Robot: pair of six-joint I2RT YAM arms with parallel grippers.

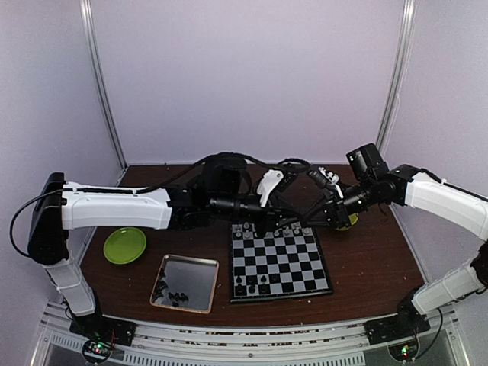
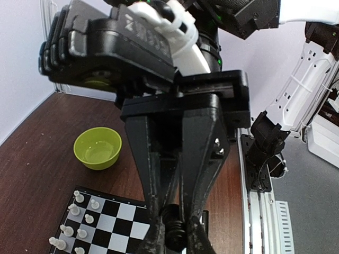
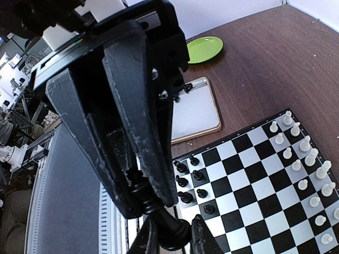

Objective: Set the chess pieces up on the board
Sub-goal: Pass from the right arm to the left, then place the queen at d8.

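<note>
Top external: halfway, white pieces (image 1: pixel 286 229) along board (image 1: pixel 296 264) 12 o'clock, few black pieces (image 1: pixel 252 288) at 7 o'clock, more in tray (image 1: pixel 195 274), left gripper (image 2: pixel 175 237) and right gripper (image 3: pixel 150 203) pinching one black piece (image 3: pixel 168 233).

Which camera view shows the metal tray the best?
The top external view: the whole metal tray lies in sight, left of the board, with a few black pieces inside. The right wrist view shows only part of it behind the right gripper. The left wrist view misses it.

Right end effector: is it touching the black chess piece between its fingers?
Touching. Right wrist view shows right end effector pinching the black chess piece.
</note>
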